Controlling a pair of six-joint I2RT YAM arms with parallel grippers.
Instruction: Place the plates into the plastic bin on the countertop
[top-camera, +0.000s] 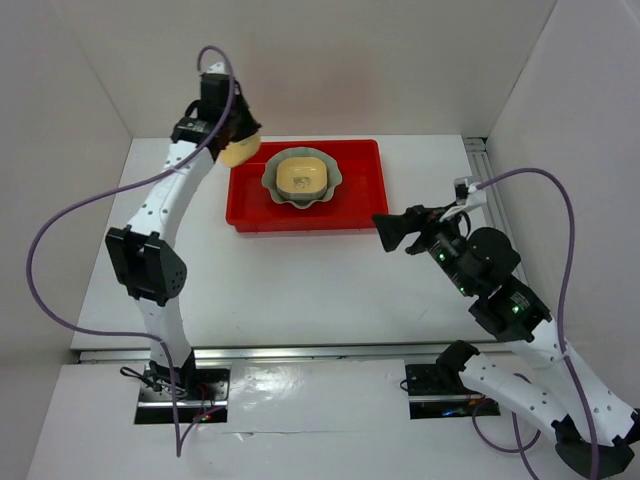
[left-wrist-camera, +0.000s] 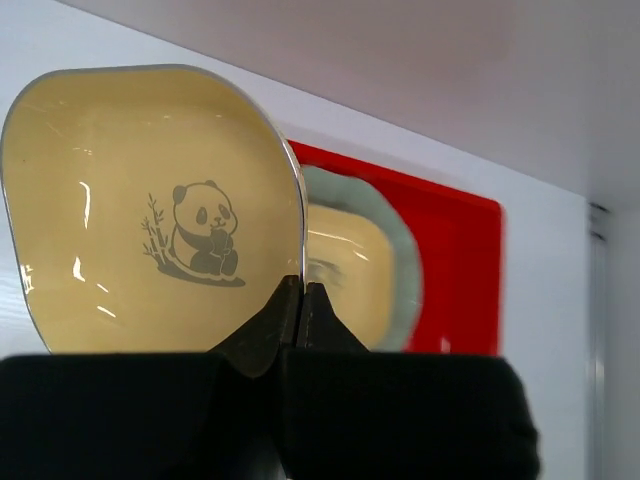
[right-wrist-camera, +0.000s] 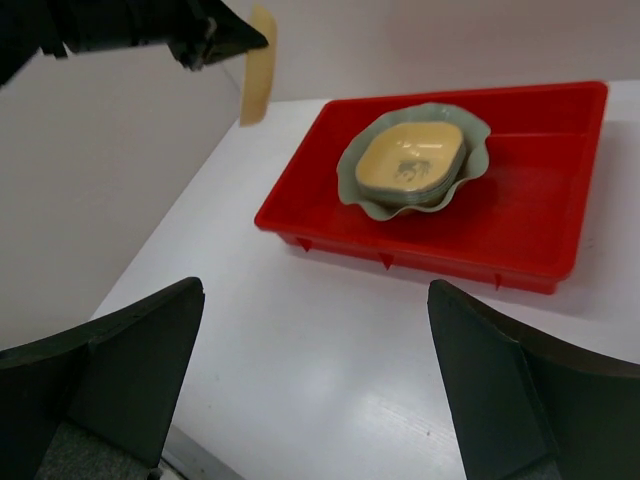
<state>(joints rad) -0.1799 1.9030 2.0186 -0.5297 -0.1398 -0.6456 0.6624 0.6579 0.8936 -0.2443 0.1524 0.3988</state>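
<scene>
A yellow plate (left-wrist-camera: 150, 210) with a panda print hangs on edge, its rim pinched in my left gripper (left-wrist-camera: 302, 285), which is shut on it. In the top view this plate (top-camera: 240, 150) is held above the countertop (top-camera: 300, 290), just off the back left corner of the red plastic bin (top-camera: 360, 195). Inside the bin sits the pale green scalloped plate (top-camera: 335, 178) with a small yellow dish (top-camera: 303, 175) nested on top. My right gripper (right-wrist-camera: 315, 290) is open and empty over the bare countertop, in front of the bin (right-wrist-camera: 520, 220).
White walls close in the countertop at the back and on both sides. An aluminium rail (top-camera: 478, 150) runs along the right wall. Purple cables (top-camera: 60, 220) loop off both arms.
</scene>
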